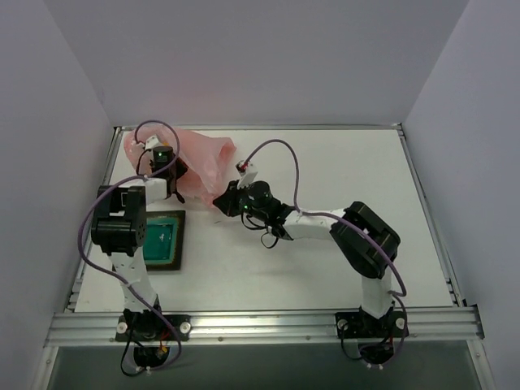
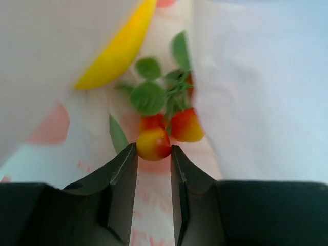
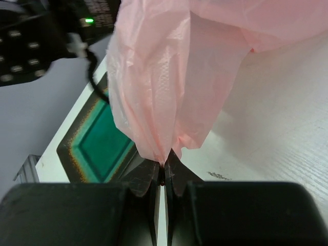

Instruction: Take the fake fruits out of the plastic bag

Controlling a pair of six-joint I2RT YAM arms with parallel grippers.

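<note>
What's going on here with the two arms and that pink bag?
The right gripper has its fingers shut on a pinch of the pink plastic bag, holding it. The left gripper is reaching inside the bag, its fingers pinching a small yellow-red fruit. A yellow piece, another red-yellow fruit and green leaves lie beyond it. No fruit shows outside the bag; the dark tray sits beside it.
</note>
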